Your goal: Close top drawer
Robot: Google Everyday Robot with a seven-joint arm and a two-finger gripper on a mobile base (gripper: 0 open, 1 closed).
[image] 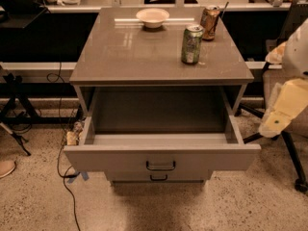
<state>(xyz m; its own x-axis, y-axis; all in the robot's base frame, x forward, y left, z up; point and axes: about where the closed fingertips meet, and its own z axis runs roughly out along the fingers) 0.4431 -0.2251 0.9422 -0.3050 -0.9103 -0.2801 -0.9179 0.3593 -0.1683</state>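
Note:
The top drawer (161,158) of the grey cabinet is pulled far out toward the camera. Its deep grey box is empty, and its flat front carries a small dark wire handle (160,166) at centre. Below it, the handle of the second drawer (159,178) peeks out. Cream and white links of my arm (284,107) hang at the right edge, beside the drawer's right front corner and apart from it. The gripper itself is in view there.
On the cabinet top (120,52) stand a green can (191,44), a brown can (210,22) and a white bowl (152,17). An office chair base (288,148) is at the right. Cables (65,167) and stand legs (14,114) are at the left.

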